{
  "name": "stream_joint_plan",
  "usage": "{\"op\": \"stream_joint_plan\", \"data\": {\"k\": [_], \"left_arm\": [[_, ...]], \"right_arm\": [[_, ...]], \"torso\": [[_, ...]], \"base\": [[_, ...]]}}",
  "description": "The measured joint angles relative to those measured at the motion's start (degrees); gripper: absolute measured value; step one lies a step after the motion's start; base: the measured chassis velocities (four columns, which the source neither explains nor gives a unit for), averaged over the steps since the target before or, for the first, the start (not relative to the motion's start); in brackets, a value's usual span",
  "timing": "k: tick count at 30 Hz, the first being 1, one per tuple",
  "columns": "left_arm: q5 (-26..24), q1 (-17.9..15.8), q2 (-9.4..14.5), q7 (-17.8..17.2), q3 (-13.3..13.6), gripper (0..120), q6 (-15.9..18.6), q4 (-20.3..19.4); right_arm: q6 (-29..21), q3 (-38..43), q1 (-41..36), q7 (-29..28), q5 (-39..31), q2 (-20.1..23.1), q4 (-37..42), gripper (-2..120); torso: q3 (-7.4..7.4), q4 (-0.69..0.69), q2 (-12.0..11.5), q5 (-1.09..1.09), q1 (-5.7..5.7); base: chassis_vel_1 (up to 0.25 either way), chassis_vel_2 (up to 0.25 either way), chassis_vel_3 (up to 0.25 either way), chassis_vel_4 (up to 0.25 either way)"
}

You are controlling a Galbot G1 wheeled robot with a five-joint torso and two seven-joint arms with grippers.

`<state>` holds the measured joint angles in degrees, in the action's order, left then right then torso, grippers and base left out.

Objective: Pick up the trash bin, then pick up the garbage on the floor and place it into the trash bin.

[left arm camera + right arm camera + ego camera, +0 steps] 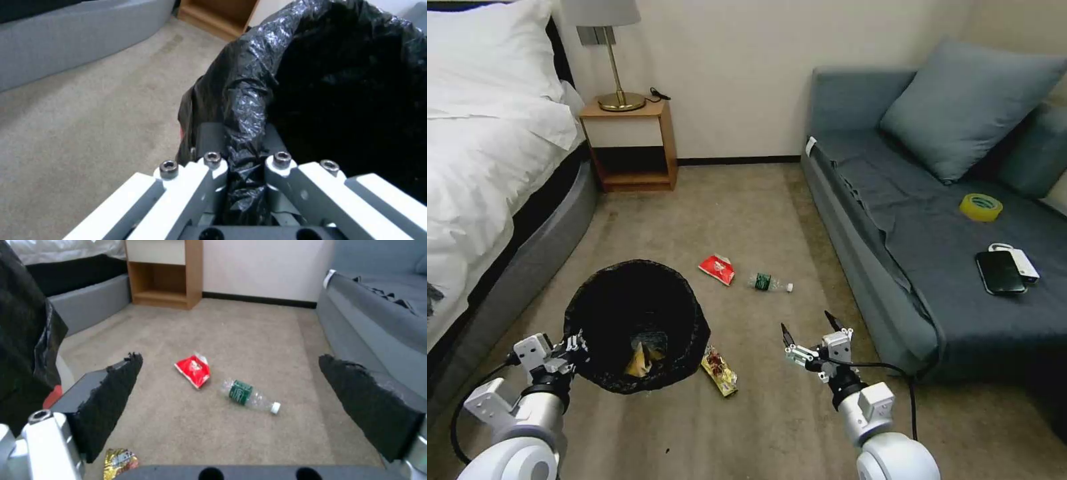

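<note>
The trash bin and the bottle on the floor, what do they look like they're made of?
The trash bin, held at its rim by the left gripper, looks lined with thin glossy black plastic film: the left wrist view shows shiny crinkles and folds; its frame is hidden. The bottle looks like clear, smooth plastic, see-through body, white cap, green label.
</note>
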<state>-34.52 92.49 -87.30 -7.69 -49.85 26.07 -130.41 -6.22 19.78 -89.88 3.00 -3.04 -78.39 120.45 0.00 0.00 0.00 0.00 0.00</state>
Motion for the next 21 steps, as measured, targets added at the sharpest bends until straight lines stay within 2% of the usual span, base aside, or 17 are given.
{"op": "stream_joint_plan", "data": {"k": [12, 21], "left_arm": [[-0.57, 0.08, 0.07, 0.05, -0.61, 4, 0.10, -0.29], [-0.70, 0.07, -0.06, 0.05, -0.76, 4, 0.10, -0.44]], "right_arm": [[-0.40, -0.72, 0.40, -0.36, -0.31, 0.20, -0.44, 100], [-0.65, -0.88, 0.87, -0.55, -0.51, 0.33, -0.82, 100]], "torso": [[0.00, 0.00, 0.00, 0.00, 0.00], [0.00, 0.00, 0.00, 0.00, 0.00]], "base": [[0.000, 0.000, 0.000, 0.000], [-0.043, 0.034, 0.044, -0.036]]}}
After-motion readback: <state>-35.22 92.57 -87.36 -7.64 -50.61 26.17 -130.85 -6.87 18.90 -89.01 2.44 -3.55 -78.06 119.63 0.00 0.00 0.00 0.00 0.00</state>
